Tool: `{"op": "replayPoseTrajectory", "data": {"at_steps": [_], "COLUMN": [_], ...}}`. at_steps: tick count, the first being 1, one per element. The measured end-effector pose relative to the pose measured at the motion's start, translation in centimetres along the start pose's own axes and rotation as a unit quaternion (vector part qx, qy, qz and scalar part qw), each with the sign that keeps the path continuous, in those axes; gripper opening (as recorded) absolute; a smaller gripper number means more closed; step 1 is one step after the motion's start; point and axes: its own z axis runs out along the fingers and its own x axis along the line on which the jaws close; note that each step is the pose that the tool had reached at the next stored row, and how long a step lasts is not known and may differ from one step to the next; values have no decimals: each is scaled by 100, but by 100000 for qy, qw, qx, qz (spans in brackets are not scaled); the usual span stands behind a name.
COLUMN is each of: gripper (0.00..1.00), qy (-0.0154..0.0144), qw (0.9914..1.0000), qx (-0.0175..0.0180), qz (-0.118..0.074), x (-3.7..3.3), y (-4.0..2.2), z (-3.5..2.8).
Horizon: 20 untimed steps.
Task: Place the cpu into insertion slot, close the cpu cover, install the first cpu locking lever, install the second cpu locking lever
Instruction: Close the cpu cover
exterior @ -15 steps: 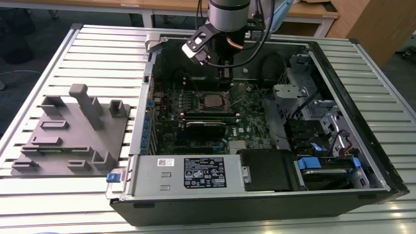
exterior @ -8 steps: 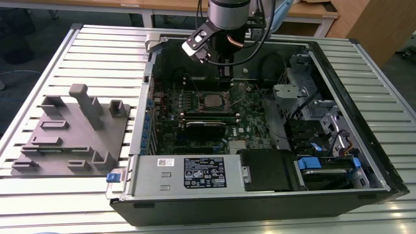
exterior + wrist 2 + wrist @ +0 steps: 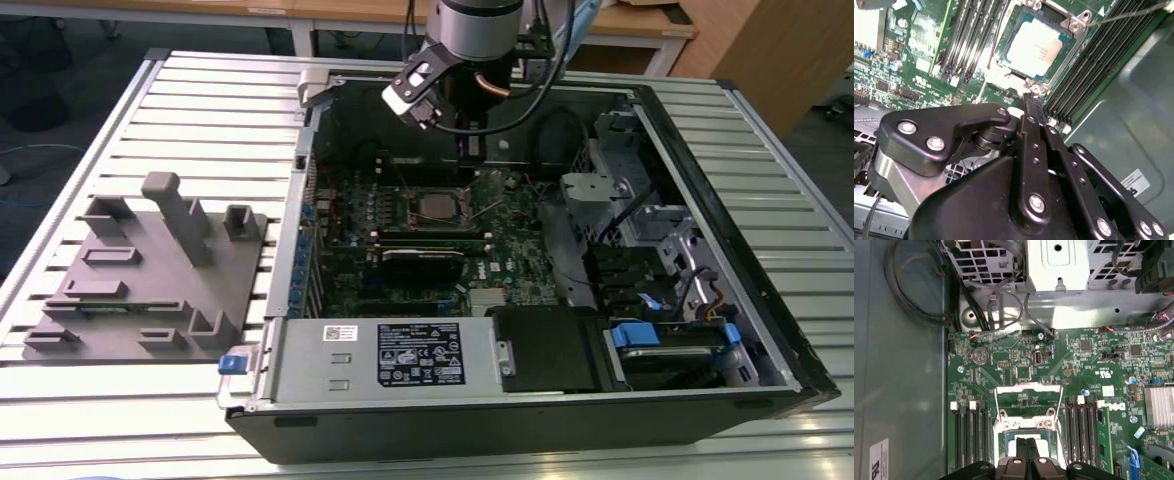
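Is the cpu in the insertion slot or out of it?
In. The cpu lies flat and level inside the insertion slot, silver top facing up.

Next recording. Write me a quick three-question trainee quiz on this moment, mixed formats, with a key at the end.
1. True or false: the gripper holds the cpu.
2. In the exterior view, where is the grey fixture block? A: on the exterior view's left of the computer case. B: on its right. C: inside it.
3. Fill in: the jaws hang over the green ____.

Key
1. False. The cpu lies flat on the board.
2. A
3. motherboard
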Motion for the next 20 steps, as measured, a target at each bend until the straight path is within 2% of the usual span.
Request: {"op": "replayPoseTrajectory", "data": {"at_steps": [14, 20], "gripper": [11, 11], "qy": [-31, -41], "qw": [99999, 99999], "qx": [-8, -9], "qz": [379, 473], "x": [24, 28], "y": [225, 239], "z": [22, 22]}}
